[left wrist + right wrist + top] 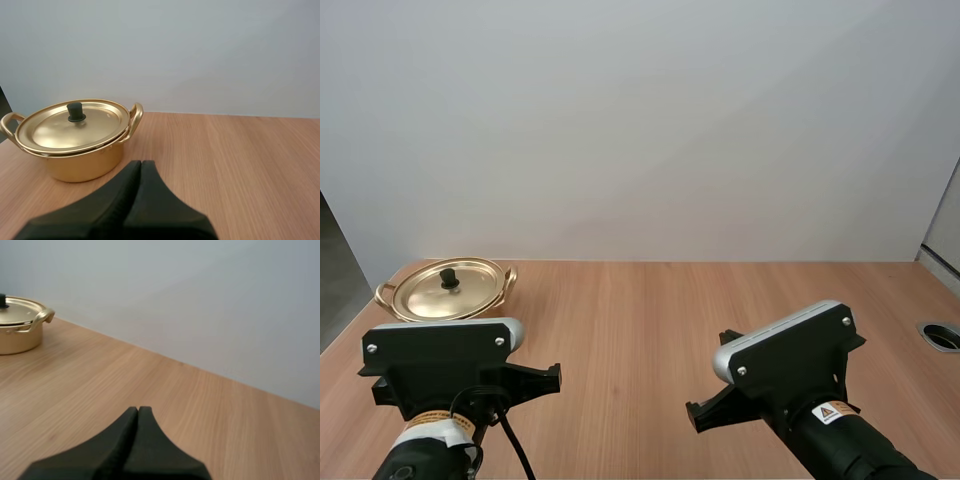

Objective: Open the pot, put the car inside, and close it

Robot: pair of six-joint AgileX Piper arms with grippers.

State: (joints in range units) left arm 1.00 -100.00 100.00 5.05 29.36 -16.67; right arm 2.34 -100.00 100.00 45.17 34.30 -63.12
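A light wooden bench (650,320) runs out to a plain pale wall. Two black arms reach in from the near edge, the left arm (440,365) and the right arm (790,365), both low over the wood. A gold pot (445,292) stands on the bench at the far left, close to the wall and straight ahead of the left arm, apart from it. Its gold lid (70,125) sits flat and closed over the rim. A loop handle (136,115) sticks out at each side of the pot. The left hand (141,166) points at the pot, near it but not touching, with bare wood between them; its two fingers are pressed together into one dark wedge, holding nothing. The right hand (138,411) is well apart from the pot, which stands far off to its left across the wood; its fingers are likewise pressed together on nothing. A small black knob (75,111) rises from the middle of the lid.
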